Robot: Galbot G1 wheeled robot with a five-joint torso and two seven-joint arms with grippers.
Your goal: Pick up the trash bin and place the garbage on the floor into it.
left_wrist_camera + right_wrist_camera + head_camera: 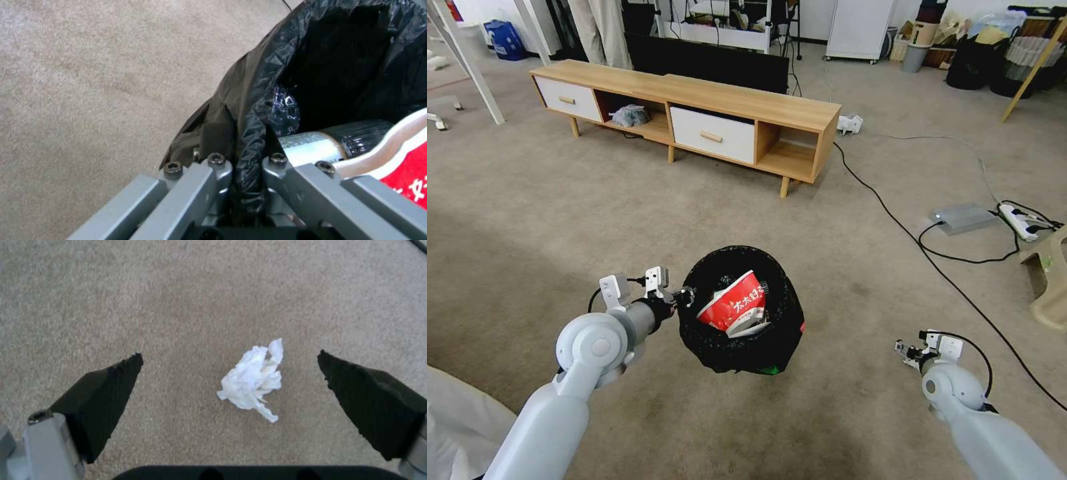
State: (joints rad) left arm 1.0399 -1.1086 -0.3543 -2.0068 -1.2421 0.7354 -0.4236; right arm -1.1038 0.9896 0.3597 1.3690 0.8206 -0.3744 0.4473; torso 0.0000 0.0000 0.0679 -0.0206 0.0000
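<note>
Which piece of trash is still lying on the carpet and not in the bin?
The white paper wad. It lies alone on the carpet under the open right gripper. The red-and-white paper container and bottle are in the trash bin.

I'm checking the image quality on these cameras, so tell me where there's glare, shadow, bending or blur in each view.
Head view: wide-angle bending curves the TV cabinet; soft shadow on the floor in the foreground. Left wrist view: small glints on the trash bin liner, its inside nearly black, the left gripper close and soft. Right wrist view: even light, the white paper wad bright, the right gripper pads dark.
</note>
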